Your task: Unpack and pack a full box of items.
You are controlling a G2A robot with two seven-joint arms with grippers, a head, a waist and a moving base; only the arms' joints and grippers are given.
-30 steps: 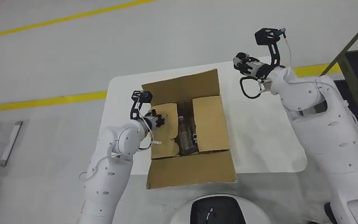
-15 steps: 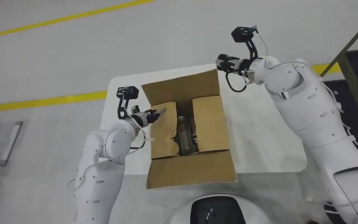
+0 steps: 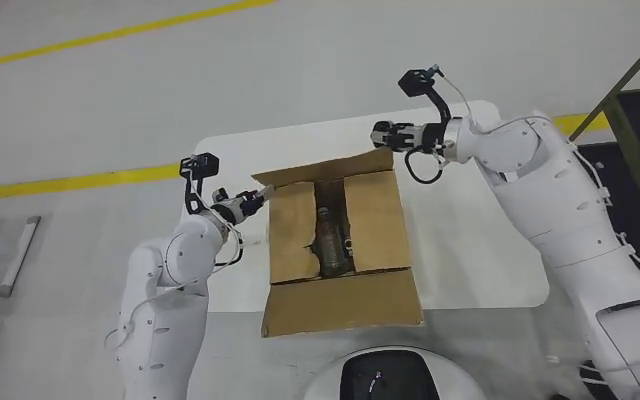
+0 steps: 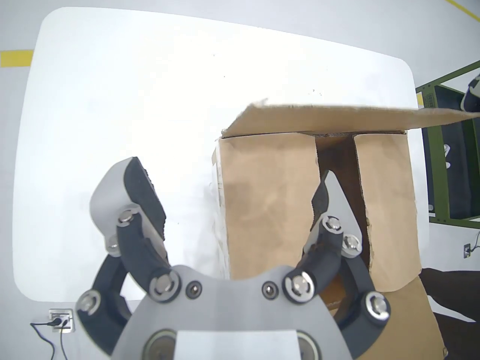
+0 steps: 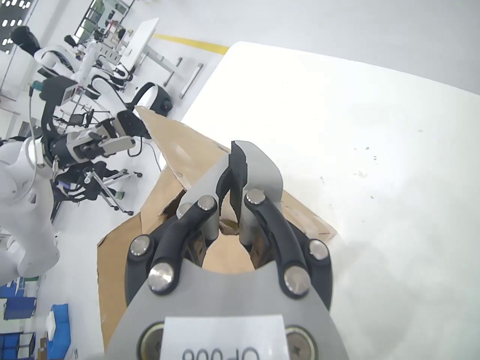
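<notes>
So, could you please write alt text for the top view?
A cardboard box on a white table, inner flaps parted over bottles. The right gripper is at one corner of the far flap; the left gripper is by the other.

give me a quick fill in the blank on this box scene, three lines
1. The cardboard box stands on a white ____.
2. The left gripper has its fingers ____.
3. The right gripper is at a corner of the box's far ____.

Missing words: table; open; flap.
</notes>
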